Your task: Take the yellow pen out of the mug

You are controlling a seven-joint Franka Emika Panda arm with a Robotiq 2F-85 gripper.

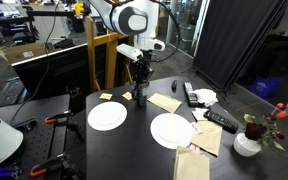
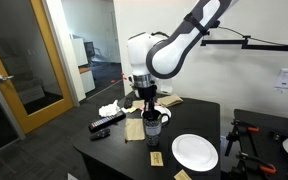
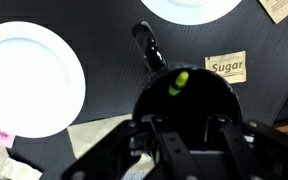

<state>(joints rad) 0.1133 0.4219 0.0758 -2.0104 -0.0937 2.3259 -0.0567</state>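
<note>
In both exterior views my black metal gripper [image 1: 139, 72] hangs directly over the small dark cylindrical mug [image 1: 140, 97], mid-frame; I can't tell how far its jaws are spread. Wrist view: the thin glossy yellow-green pen [image 3: 179, 82] pokes up inside the mug's round rim, centre

Mostly hidden: the pen [image 3: 179, 80] in the mug [image 3: 214, 90]
Wrist view: only the tip shows, the shaft lost inside. The gripper [image 3: 192, 128] is dark, blurred and cut by the bottom edge; whether it grips anything is unclear. One plate [image 3: 29, 80] runs off the side edge, another plate [image 3: 189, 8] off the top.
</note>
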